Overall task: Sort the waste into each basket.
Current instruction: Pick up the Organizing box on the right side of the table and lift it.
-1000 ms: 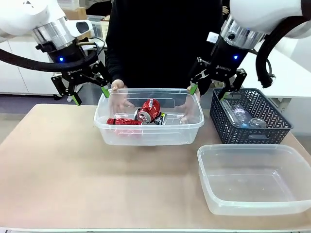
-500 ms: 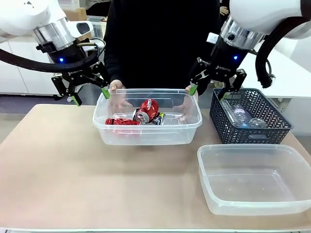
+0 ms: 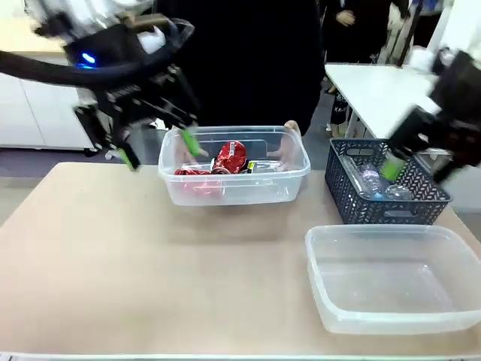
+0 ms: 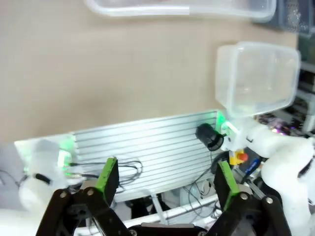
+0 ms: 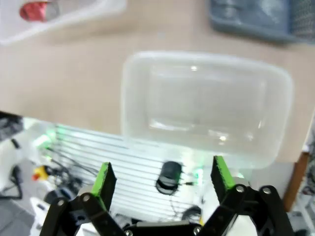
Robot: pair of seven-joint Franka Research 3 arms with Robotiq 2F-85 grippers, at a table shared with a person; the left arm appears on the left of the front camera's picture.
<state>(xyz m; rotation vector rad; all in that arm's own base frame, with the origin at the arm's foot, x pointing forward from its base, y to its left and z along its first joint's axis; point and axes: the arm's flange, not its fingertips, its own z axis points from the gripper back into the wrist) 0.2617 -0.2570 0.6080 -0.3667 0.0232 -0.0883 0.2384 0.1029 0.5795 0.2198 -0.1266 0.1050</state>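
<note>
the right gripper has swung to the right edge and the bin of red cans sits farther back, upper centre, a person's hands on it. it and the left gripper, upper left, both gape empty. bottles lie in the dark basket.

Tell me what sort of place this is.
Most likely a robotics lab: the left hand and right hand hang open by a table, a slatted aluminium base carries loose cables and what looks like a red stop button, and a person across has hands on a tub of crushed cans.
</note>
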